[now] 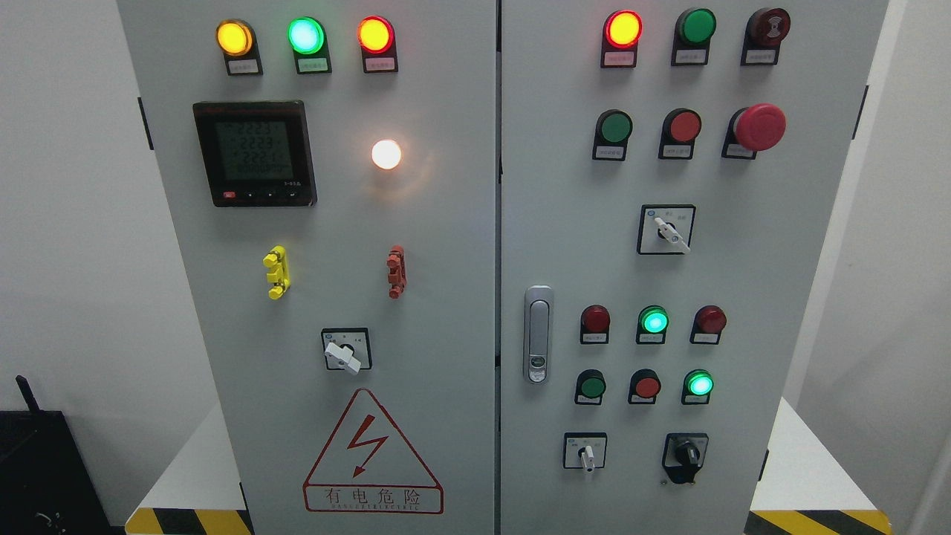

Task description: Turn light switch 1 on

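A grey electrical cabinet [446, 297] with two doors fills the head view. On the left door a white rotary switch [344, 355] has its handle pointing down-right, and a round white lamp [386, 154] above it glows. The right door carries a white rotary switch [669, 232] pointing down-right, a small white one [587, 453] pointing down, and a black knob [685, 455]. I cannot tell from the labels which is switch 1. Neither of my hands shows in the picture.
Yellow, green and red lamps [306, 35] glow along the top left, beside a digital meter [255, 154]. A red mushroom stop button [759, 126], rows of push buttons [646, 386] and a door handle [538, 334] sit on the right door. A black box [44, 468] stands at lower left.
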You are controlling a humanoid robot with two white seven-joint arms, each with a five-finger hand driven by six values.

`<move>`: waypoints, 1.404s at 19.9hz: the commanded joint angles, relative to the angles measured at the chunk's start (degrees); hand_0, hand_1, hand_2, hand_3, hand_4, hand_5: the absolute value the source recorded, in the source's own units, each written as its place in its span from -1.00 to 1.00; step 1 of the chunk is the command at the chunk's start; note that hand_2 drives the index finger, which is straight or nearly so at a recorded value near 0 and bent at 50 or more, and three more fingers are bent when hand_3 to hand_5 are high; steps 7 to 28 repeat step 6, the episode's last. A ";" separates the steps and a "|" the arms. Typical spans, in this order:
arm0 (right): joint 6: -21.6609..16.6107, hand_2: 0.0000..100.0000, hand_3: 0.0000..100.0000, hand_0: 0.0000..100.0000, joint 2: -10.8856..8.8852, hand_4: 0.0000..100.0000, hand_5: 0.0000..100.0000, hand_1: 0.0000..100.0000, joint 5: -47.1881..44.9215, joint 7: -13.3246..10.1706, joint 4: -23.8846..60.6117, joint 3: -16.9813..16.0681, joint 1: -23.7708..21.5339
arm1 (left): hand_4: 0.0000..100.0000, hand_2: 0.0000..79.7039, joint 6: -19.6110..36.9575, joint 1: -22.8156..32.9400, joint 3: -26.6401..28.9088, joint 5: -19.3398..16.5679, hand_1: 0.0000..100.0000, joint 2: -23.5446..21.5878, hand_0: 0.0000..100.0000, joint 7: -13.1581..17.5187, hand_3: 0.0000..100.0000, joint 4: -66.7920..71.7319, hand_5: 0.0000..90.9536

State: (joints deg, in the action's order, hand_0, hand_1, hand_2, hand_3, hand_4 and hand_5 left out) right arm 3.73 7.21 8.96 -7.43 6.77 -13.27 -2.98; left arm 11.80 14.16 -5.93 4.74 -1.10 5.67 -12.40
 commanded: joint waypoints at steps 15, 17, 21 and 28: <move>0.05 -1.00 -1.00 -0.38 0.00 -1.00 -1.00 -1.00 0.00 -0.04 0.00 0.00 -0.01 | -1.00 -1.00 0.15 -0.71 -0.93 1.32 -0.82 1.01 -0.28 -0.05 -1.00 3.35 -1.00; 0.05 -1.00 -1.00 -0.38 0.00 -1.00 -1.00 -1.00 0.00 -0.04 0.00 0.00 -0.01 | -1.00 -1.00 0.15 -0.71 -0.93 1.32 -0.82 1.01 -0.28 -0.05 -1.00 3.35 -1.00; 0.05 -1.00 -1.00 -0.38 0.00 -1.00 -1.00 -1.00 0.00 -0.04 0.00 0.00 -0.01 | -1.00 -1.00 0.15 -0.71 -0.93 1.32 -0.82 1.01 -0.28 -0.05 -1.00 3.35 -1.00; 0.05 -1.00 -1.00 -0.38 0.00 -1.00 -1.00 -1.00 0.00 -0.04 0.00 0.00 -0.01 | -1.00 -1.00 0.15 -0.71 -0.93 1.32 -0.82 1.01 -0.28 -0.05 -1.00 3.35 -1.00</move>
